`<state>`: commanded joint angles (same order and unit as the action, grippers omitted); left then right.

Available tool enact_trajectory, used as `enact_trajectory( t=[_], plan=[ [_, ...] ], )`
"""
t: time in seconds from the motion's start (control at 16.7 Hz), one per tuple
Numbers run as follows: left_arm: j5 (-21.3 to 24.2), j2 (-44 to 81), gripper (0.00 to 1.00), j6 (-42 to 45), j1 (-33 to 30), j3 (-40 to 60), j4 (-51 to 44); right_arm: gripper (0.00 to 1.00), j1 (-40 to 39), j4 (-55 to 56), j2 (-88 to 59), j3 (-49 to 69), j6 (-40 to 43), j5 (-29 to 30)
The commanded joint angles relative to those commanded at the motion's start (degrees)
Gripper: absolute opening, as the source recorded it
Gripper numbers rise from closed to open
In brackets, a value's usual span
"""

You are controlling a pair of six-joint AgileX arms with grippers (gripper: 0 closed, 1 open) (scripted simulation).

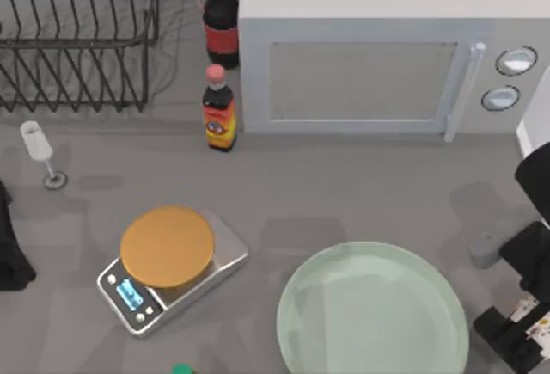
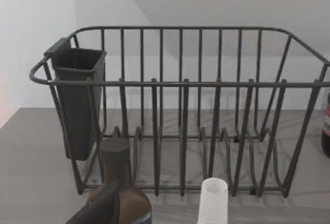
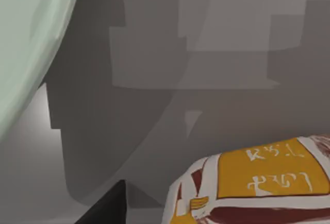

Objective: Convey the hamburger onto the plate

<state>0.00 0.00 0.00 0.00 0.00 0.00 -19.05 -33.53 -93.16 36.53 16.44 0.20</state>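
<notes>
The hamburger (image 3: 252,188) is seen close beneath the right gripper (image 1: 526,327), just right of the plate (image 1: 373,312), so the right arm is judged nearer; whether its jaws are parted cannot be told, nor the parked left arm's.

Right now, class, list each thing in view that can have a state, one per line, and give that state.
Hamburger: wrapped, off the plate, by the right arm at the table's right edge.
Plate: bare, flat on the table.
Scale: display lit, nothing on its orange disc.
Microwave: door shut.
Two bottles: upright, capped.
Glass: upright.
Rack: no dishes in it.
Left arm: parked at the table's left edge.
</notes>
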Motion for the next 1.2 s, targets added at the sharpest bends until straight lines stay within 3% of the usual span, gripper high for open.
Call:
enact_trajectory(
  t=[0.42, 0.9, 1.2],
  plan=[
    [0.00, 0.00, 1.00, 0.00, 0.00, 0.00, 0.00, 0.02, 0.00, 0.00, 0.00, 0.00, 0.00, 0.00],
    [0.00, 0.00, 1.00, 0.00, 0.00, 0.00, 0.00, 0.00, 0.00, 0.00, 0.00, 0.00, 0.00, 0.00],
    [0.00, 0.00, 1.00, 0.00, 0.00, 0.00, 0.00, 0.00, 0.27, -9.01, 5.63, 5.36, 0.18, -0.66]
  ],
)
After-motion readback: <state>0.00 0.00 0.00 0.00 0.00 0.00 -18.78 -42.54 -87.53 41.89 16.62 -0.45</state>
